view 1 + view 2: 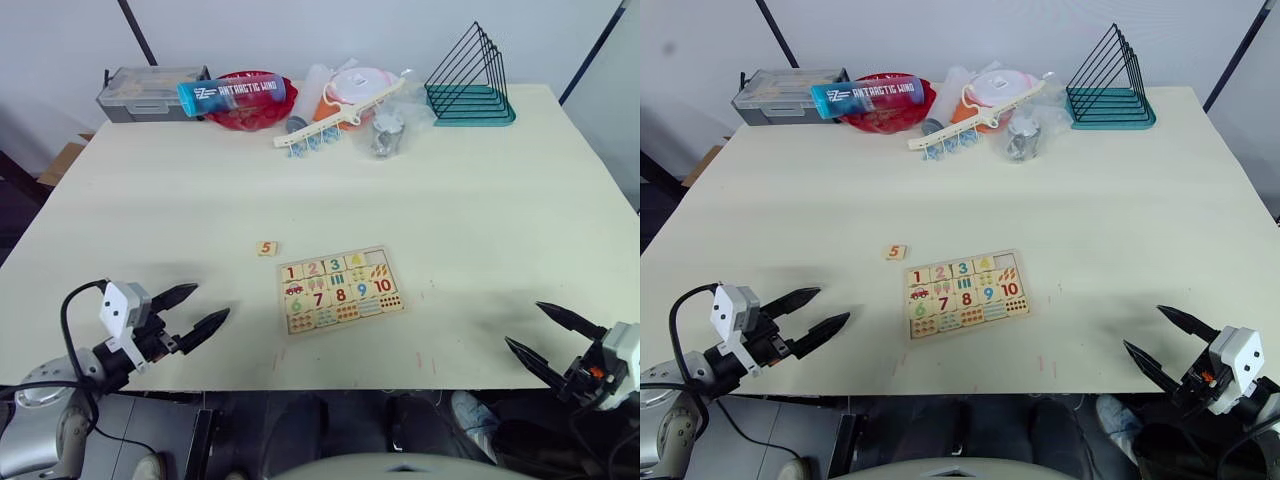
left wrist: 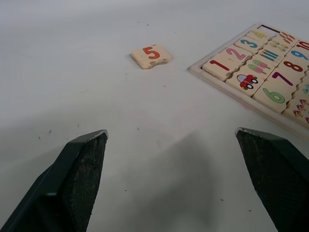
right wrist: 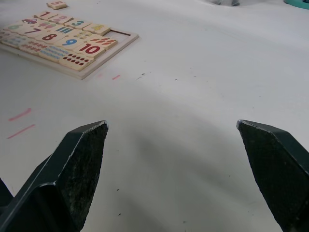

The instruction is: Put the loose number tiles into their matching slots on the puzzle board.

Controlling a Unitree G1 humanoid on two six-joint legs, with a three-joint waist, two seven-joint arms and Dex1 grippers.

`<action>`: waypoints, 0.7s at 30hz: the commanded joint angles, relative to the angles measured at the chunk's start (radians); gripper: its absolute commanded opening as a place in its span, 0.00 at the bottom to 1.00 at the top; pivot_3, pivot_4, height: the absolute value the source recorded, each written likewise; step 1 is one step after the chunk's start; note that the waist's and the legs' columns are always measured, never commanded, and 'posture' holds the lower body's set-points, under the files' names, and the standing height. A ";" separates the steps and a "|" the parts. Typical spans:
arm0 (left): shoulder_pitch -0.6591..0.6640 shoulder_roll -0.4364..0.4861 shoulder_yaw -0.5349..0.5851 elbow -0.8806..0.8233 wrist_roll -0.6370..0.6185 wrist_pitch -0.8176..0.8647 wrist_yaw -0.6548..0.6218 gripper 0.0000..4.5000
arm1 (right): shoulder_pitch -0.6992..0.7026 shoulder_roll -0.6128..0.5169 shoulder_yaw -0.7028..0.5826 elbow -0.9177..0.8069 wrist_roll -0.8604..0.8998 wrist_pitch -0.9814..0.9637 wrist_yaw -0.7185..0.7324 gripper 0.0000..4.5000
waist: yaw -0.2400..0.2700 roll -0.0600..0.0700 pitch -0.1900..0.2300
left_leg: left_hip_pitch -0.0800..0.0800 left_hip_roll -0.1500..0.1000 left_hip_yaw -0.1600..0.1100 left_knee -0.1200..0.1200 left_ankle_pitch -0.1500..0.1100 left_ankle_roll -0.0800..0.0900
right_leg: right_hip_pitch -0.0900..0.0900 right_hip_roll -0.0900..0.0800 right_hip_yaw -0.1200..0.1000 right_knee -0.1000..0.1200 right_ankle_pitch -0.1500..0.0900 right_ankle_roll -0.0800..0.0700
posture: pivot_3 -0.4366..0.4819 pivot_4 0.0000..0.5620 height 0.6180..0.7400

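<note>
The puzzle board point(image 1: 340, 289) lies flat on the table's near middle, with tiles 1 to 4 seated in its top row. At that row's right end one slot point(image 3: 120, 33) is bare. A loose number tile printed with an orange 5 point(image 1: 267, 248) rests on the table just off the board's far left corner. My left gripper point(image 1: 190, 312) hovers open near the front edge, left of the board, with the 5 tile point(image 2: 151, 55) ahead of it. Over the table's front right part my right gripper point(image 1: 553, 335) hangs open, holding nothing.
Along the table's far edge stand a grey parts box point(image 1: 150, 92), a red bowl point(image 1: 250, 102) with a blue can across it, bagged items with a white rack point(image 1: 345, 108), and a teal wire file rack point(image 1: 472, 80).
</note>
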 commanded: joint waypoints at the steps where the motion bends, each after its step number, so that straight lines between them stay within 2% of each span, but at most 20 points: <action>1: -0.015 0.023 0.028 0.012 -0.006 -0.035 -0.008 1.00 | 0.015 -0.004 -0.029 -0.047 0.030 0.006 -0.003 1.00 | 0.000 0.000 0.000 | 0.000 0.000 0.000 0.000 0.000 0.000 | 0.000 0.000 0.000 0.000 0.000 0.000 | 0.48 0.27 1.00; 9: -0.048 0.031 0.003 0.059 0.001 -0.064 -0.020 1.00 | 0.022 -0.010 -0.030 -0.048 0.026 0.010 0.001 1.00 | 0.000 0.000 0.000 | 0.000 0.000 0.000 0.000 0.000 0.000 | 0.000 0.000 0.000 0.000 0.000 0.000 | 0.48 0.27 1.00; 21: -0.056 -0.012 -0.006 -0.002 -0.040 -0.033 0.042 1.00 | 0.020 -0.027 -0.024 -0.082 0.035 0.048 -0.003 1.00 | 0.000 0.000 0.000 | 0.000 0.000 0.000 0.000 0.000 0.000 | 0.000 0.000 0.000 0.000 0.000 0.000 | 0.48 0.27 1.00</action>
